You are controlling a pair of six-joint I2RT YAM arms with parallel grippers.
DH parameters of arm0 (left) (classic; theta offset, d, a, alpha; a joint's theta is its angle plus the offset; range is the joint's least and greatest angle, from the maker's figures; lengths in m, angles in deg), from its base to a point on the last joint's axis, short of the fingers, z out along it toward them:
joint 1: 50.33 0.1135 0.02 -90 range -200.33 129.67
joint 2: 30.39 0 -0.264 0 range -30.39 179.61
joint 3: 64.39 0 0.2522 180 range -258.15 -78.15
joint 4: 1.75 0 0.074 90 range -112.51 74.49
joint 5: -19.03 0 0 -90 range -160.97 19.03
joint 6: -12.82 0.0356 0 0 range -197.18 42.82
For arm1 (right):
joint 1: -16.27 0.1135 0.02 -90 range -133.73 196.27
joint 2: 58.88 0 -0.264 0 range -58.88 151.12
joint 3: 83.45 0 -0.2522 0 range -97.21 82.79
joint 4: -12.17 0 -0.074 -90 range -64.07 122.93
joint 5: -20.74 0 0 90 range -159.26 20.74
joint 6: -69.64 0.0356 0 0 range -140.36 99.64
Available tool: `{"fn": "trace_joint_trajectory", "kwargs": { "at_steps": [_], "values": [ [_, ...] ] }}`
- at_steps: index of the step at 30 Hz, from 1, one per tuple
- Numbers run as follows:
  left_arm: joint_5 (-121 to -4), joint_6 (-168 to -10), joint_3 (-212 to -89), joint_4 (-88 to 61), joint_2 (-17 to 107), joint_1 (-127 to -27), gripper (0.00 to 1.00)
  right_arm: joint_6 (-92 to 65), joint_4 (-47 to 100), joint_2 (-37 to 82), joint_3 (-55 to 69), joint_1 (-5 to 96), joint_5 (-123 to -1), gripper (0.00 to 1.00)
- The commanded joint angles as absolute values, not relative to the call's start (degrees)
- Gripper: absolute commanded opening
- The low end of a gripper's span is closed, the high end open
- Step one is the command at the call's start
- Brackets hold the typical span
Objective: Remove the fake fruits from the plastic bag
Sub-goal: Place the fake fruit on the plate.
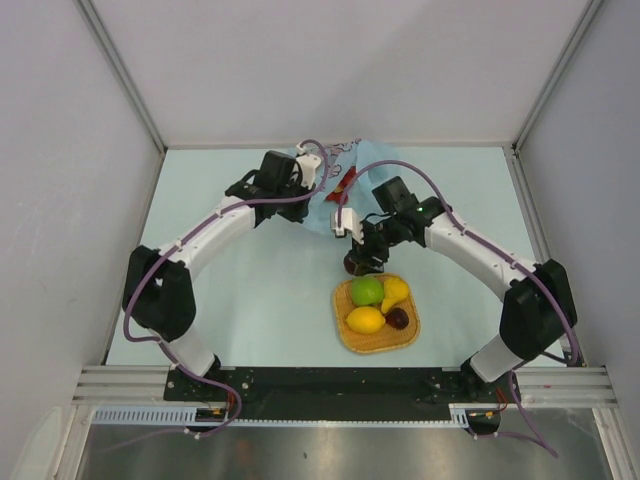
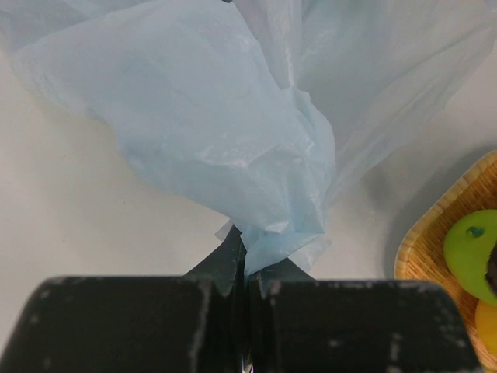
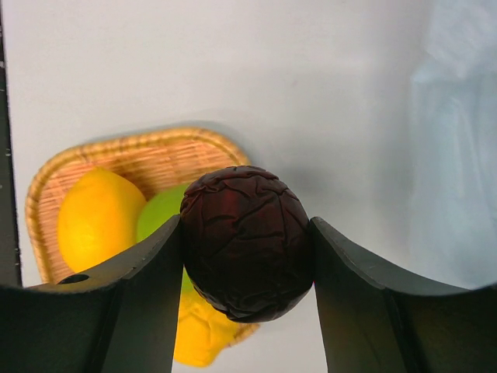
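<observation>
my left gripper (image 2: 247,268) is pinched fully shut on a gathered fold of the bag (image 2: 233,116), which looks thin, limp and slippery. my right gripper (image 3: 247,256) clamps the dark fruit (image 3: 245,225) across its middle, just beside the tray (image 3: 155,151); it looks hard, light and glossy.

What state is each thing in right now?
left pincer, shut on plastic bag
plastic bag, bunched, pinched at one end
right pincer, shut on dark red fruit
dark red fruit, gripped, not set down
woven tray, holds green fruit, lemon, yellow pear, small dark fruit
</observation>
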State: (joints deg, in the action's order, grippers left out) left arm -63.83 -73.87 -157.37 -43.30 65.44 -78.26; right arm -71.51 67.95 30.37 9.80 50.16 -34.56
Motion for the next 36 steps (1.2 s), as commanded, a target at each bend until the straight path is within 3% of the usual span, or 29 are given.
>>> {"fn": "trace_joint_trajectory", "kwargs": {
  "at_steps": [1,8,15,25,31,36],
  "values": [
    [-61.9,-75.8,-159.1,-41.9,65.4,-78.3,0.0,-69.9,65.8,33.9,8.1,52.2,-31.8,0.44],
    [-61.8,-76.6,-158.4,-41.9,64.0,-78.3,0.0,-64.9,72.9,28.4,7.1,54.1,-33.7,0.42],
    [-59.0,-77.4,-162.8,-43.0,64.9,-78.3,0.0,-74.0,88.7,18.1,11.8,54.3,-35.9,0.41],
    [-61.3,-72.9,-160.6,-43.8,62.0,-80.2,0.0,-65.7,84.1,4.9,28.8,65.4,-39.5,0.39],
    [-49.4,-79.4,-168.1,-51.0,64.1,-78.7,0.0,-59.4,79.2,4.7,30.8,69.8,-49.4,0.41],
    [-39.9,-84.0,-167.3,-54.1,63.6,-75.8,0.0,-62.1,78.8,8.8,30.4,66.0,-54.7,0.4]
  ]
}}
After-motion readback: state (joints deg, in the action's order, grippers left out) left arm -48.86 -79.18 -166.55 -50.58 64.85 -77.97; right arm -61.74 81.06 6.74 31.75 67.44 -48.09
